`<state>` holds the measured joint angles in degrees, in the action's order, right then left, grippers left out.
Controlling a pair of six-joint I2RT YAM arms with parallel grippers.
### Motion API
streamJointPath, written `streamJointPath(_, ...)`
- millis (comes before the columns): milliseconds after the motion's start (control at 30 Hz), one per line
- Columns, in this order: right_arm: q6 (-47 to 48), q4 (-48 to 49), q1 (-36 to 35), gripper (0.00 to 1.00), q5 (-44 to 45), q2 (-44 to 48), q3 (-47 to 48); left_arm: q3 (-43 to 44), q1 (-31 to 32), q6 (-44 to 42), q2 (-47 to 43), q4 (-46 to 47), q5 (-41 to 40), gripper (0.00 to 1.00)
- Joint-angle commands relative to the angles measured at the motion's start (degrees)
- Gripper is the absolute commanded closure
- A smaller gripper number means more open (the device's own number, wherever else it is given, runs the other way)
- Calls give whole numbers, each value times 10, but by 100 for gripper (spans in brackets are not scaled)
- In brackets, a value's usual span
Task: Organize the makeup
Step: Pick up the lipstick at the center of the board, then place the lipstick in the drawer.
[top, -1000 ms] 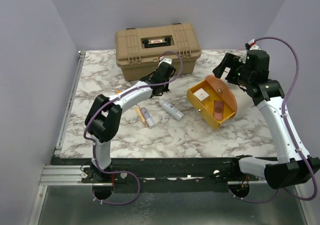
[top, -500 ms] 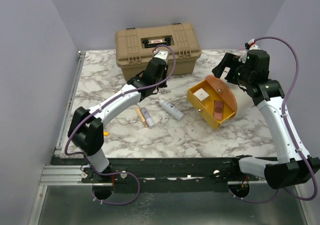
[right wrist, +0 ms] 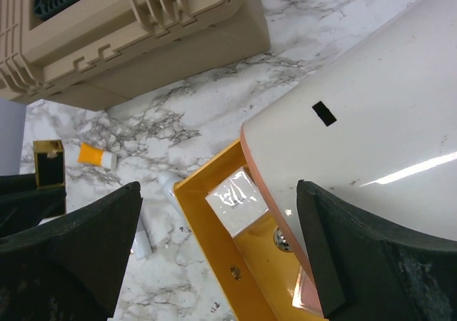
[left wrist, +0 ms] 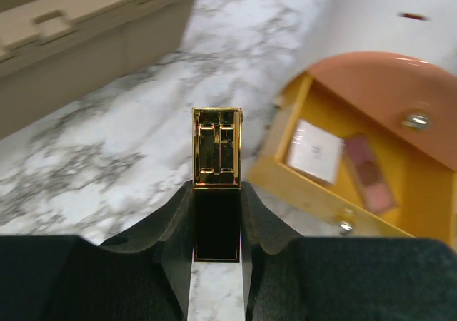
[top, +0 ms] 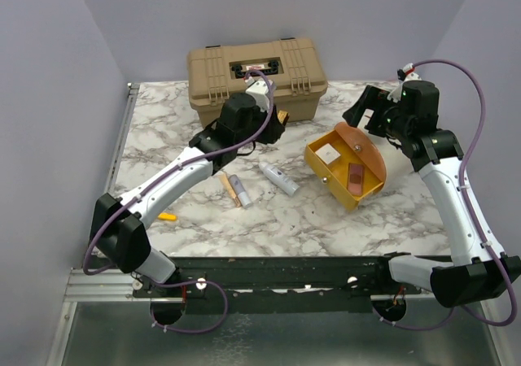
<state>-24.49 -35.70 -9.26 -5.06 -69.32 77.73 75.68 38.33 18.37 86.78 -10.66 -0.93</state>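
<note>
Judging by the scatter, the tidying was barely under way. The left end effector (left wrist: 216, 225) was pinching a black-and-gold rectangular lipstick case (left wrist: 216, 150) at the upper centre of the overhead view, over the marble desk (top: 326, 220), between the closed tan hard case (top: 256, 77) and the open yellow tray with an orange lid (top: 320, 164). The right end effector (right wrist: 221, 260) hovered over that tray at the right, its fingers spread wide and holding nothing. Inside the tray I could make out only two things: a white square packet (top: 329, 152) and a flat pinkish palette (top: 356, 176). At the centre of the desk lay a pale tube (top: 279, 179) and a pair of slim sticks (top: 234, 189), with a small orange piece (top: 167, 216) at lower left. An orange tube with a white cap (right wrist: 96, 155) showed in the right wrist view. Those, I reckoned, were all left to put away.
</note>
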Motion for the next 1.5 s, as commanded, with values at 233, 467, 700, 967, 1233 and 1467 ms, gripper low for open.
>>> streamJointPath(233, -5, 11, 3, 5, -22, -2, 22, -39, 13, 50, -93, 84, 300, 91)
streamJointPath(467, -11, 13, 3, 5, -31, -8, 32, -58, 115, 45, -77, 89, 233, 91)
streamJointPath(700, -17, 9, 3, 5, -21, -5, 25, -35, 149, 46, -29, 89, 215, 91)
streamJointPath(967, -22, 15, 4, 6, 23, 29, 15, -10, 174, 95, 10, 104, 122, 91)
streamJointPath(1233, -49, 49, 3, 6, 90, 75, -19, 50, 211, 124, 89, 104, 82, 91)
streamJointPath(1467, -53, 50, 3, 6, 94, 79, -21, 40, 230, 181, 132, 183, -11, 91)
